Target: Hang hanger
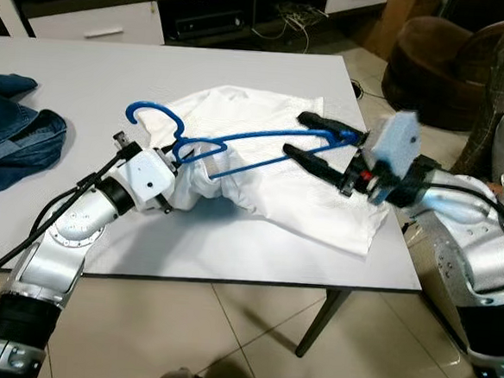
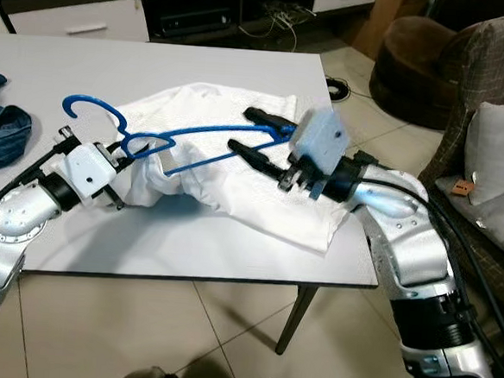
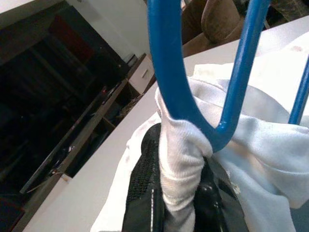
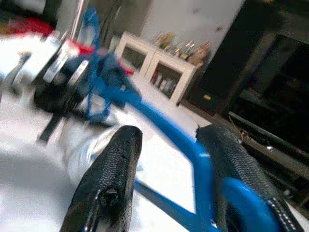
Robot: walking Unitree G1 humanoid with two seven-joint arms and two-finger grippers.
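A blue hanger [image 1: 255, 142] is held just above a crumpled white shirt [image 1: 277, 195] on the white table [image 1: 87, 74]. My left gripper [image 1: 183, 163] is at the hanger's neck, below the hook. Its black fingers [image 3: 140, 193] are shut on a fold of the shirt [image 3: 181, 159], and the hanger's bend [image 3: 166, 72] rests against that fold. My right gripper [image 1: 306, 137] is at the hanger's right end. It is open, one finger [image 4: 111, 183] on each side of the blue bar [image 4: 193, 154].
Blue jeans [image 1: 14, 129] lie at the table's left edge. A brown seat [image 1: 434, 63] and a checked armchair with a grey cushion [image 2: 488, 154] stand to the right. White drawers [image 1: 99, 23] and a dark cabinet are behind the table.
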